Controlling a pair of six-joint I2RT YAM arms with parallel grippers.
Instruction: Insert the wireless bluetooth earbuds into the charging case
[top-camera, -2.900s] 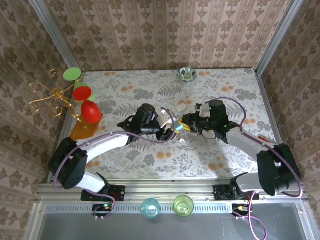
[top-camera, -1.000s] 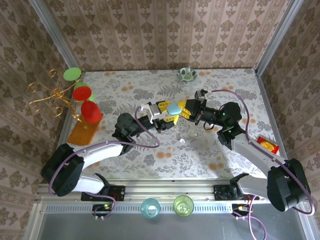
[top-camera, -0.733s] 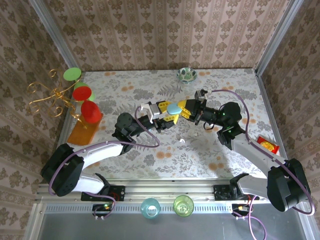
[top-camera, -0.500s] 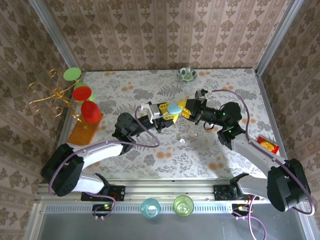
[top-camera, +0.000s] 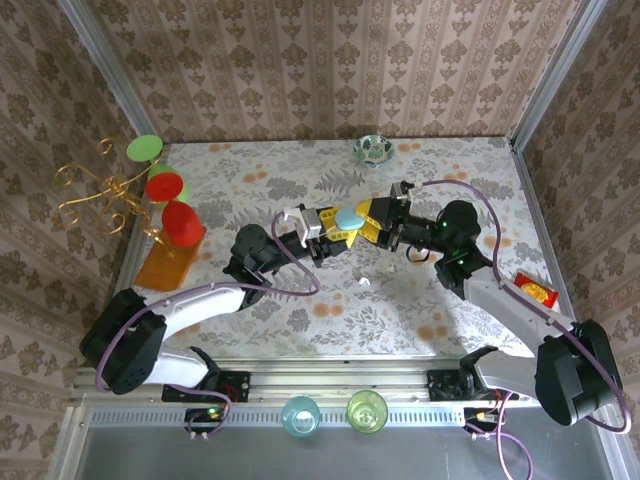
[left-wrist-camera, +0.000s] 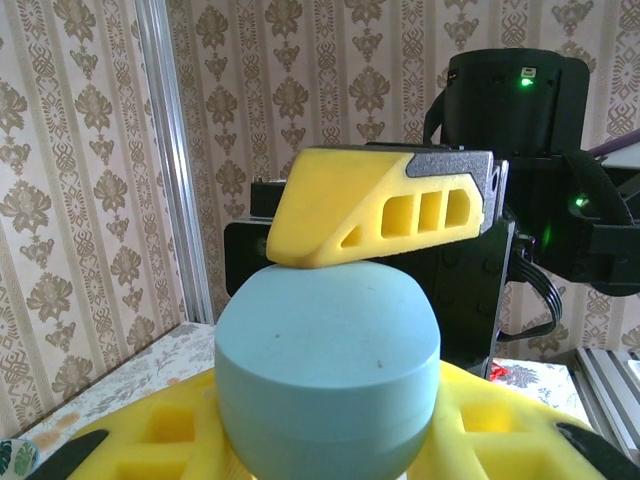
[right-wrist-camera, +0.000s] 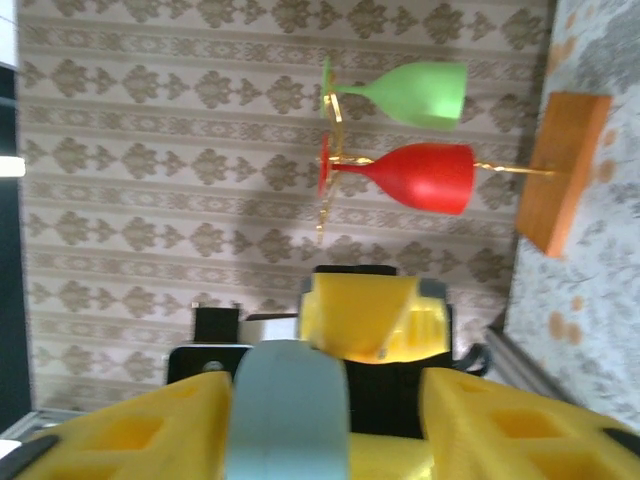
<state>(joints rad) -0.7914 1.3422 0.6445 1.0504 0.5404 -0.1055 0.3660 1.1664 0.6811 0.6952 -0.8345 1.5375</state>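
From my seat the charging case (top-camera: 347, 217) reads as a plain pale blue with no marking. The left gripper (top-camera: 338, 223) and right gripper (top-camera: 359, 217) both show bright yellow fingers on black bodies. The tablecloth (top-camera: 300, 310) is pale grey, printed with darker grey leaves and orange blossoms, and a tiny white earbud (top-camera: 365, 283) lies on it. The walls (top-camera: 330, 60) carry beige-and-brown damask stripes. At far left I see a gold stand (top-camera: 95, 200) on an orange-brown base (top-camera: 165, 262), with a red glass (top-camera: 181, 222) and a green glass (top-camera: 144, 148). Near me sit a teal cup (top-camera: 300, 414) and a green cup (top-camera: 366, 410).
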